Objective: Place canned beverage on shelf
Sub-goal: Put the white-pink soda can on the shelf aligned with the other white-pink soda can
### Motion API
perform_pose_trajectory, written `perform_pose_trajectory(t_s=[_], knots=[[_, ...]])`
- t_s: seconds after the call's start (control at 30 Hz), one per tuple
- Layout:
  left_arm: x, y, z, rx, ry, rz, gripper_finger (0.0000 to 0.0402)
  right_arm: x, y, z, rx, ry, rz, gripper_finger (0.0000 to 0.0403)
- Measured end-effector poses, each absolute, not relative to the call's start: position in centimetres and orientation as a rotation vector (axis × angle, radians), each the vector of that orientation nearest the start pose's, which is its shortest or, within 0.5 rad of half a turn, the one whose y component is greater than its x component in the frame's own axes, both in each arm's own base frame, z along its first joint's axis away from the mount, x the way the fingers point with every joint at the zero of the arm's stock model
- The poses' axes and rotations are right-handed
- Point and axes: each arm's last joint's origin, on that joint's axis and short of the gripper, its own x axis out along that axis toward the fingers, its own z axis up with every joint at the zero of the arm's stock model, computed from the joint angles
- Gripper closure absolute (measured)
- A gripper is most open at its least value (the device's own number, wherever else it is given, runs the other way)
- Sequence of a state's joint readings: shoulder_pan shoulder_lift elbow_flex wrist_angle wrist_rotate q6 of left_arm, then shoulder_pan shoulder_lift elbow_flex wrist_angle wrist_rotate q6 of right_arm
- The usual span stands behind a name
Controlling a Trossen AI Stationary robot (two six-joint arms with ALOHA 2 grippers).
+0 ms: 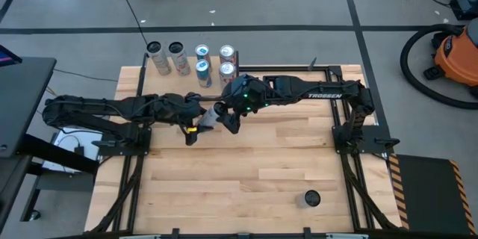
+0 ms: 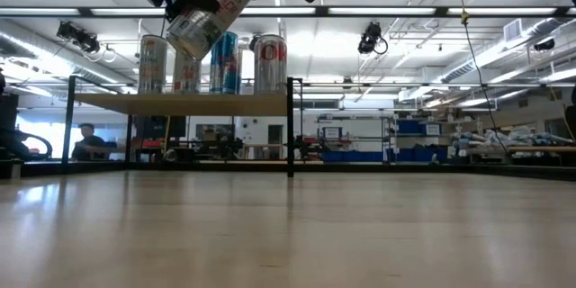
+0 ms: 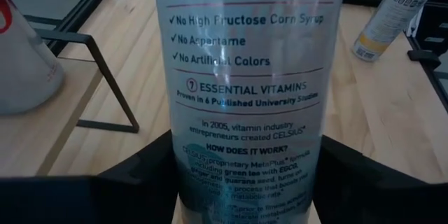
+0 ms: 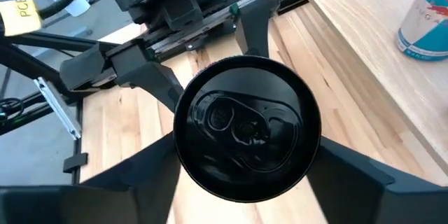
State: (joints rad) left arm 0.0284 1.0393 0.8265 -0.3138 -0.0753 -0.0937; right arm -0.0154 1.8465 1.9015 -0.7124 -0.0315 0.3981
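Six cans (image 1: 200, 60) are stood on the shelf (image 2: 180, 103); a spare can (image 1: 311, 198) sits well apart. The tilted can (image 1: 210, 116) is held midair between left gripper (image 1: 196, 122) and right gripper (image 1: 228, 118), the left closed around it and the right opening.

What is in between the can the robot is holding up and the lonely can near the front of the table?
Nothing: in the high view, only bare tabletop lies between the held can and the lone can.
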Motion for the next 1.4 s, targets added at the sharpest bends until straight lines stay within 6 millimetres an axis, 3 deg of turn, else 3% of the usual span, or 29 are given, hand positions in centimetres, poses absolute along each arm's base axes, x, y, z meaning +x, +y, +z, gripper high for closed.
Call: perform_pose_trajectory(t_s=[0.13,0.27,0.47,0.7,0.93,1.13,1.27,1.4], knots=[[22.1,0.8,29.0,-0.072,0.514,0.123,0.0153,41.0,-0.5,37.3,0.403,0.648,-0.098,0.0069],[21.7,0.8,29.4,-0.079,0.505,0.125,0.0147,41.0,-0.4,37.4,0.408,0.643,-0.083,0.0047],[19.7,0.8,30.0,-0.108,0.518,0.139,0.0148,40.9,0.0,38.0,0.426,0.634,-0.020,0.0050],[17.0,0.8,31.4,-0.121,0.464,0.166,0.0148,40.4,1.6,41.4,0.400,0.544,0.056,0.0053],[11.9,0.5,32.3,-0.231,0.443,0.192,0.0147,38.8,3.8,45.5,0.381,0.460,0.138,0.0053],[8.3,0.4,33.2,-0.265,0.316,0.210,0.0146,37.8,5.1,47.5,0.349,0.411,0.172,0.0053],[7.3,0.7,33.4,-0.226,0.255,0.308,0.0146,37.6,5.7,47.7,0.344,0.407,0.177,0.0053],[7.6,1.0,31.8,-0.192,0.199,0.421,0.0146,37.6,6.1,47.6,0.340,0.416,0.182,0.0053]])
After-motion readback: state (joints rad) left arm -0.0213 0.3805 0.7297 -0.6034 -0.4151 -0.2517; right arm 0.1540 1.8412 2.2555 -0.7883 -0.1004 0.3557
